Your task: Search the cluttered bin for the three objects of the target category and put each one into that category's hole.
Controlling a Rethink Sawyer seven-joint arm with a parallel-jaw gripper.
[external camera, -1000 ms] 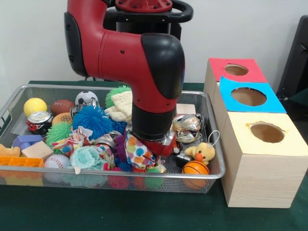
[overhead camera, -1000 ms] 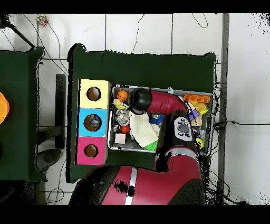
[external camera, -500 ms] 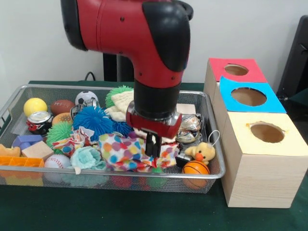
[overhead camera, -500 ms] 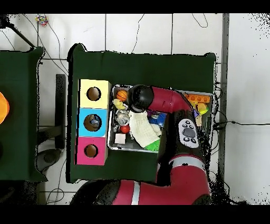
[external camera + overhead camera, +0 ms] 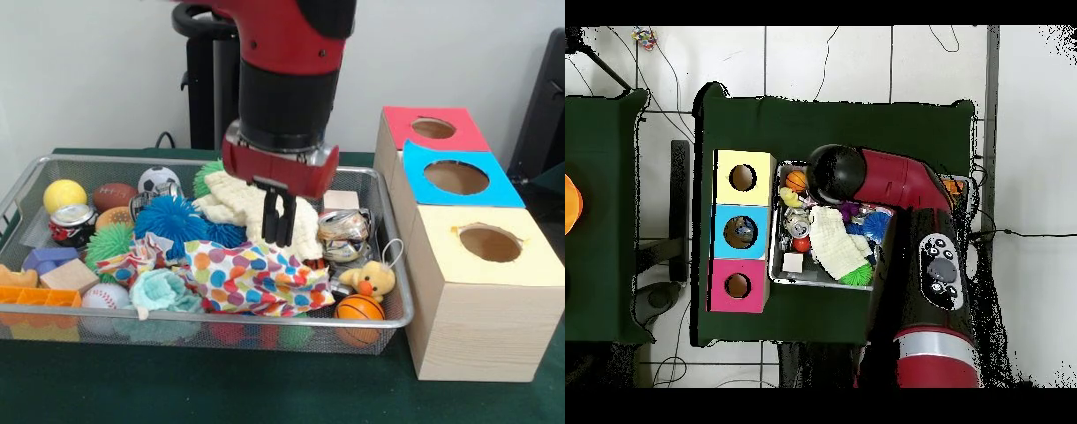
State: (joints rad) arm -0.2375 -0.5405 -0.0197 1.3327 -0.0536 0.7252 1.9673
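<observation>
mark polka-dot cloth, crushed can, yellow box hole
polka-dot cloth (image 5: 256, 278), front view, middle of the fabric
crushed can (image 5: 342, 235), front view, its side
yellow box hole (image 5: 490, 243), front view, hole's opening

- No words, brand names, numbers or signs can be read in either view.
- The drink can at the left of the wire bin carries red and black printing, too small to make out.
- The crushed silver can right of centre shows no legible label.
</observation>
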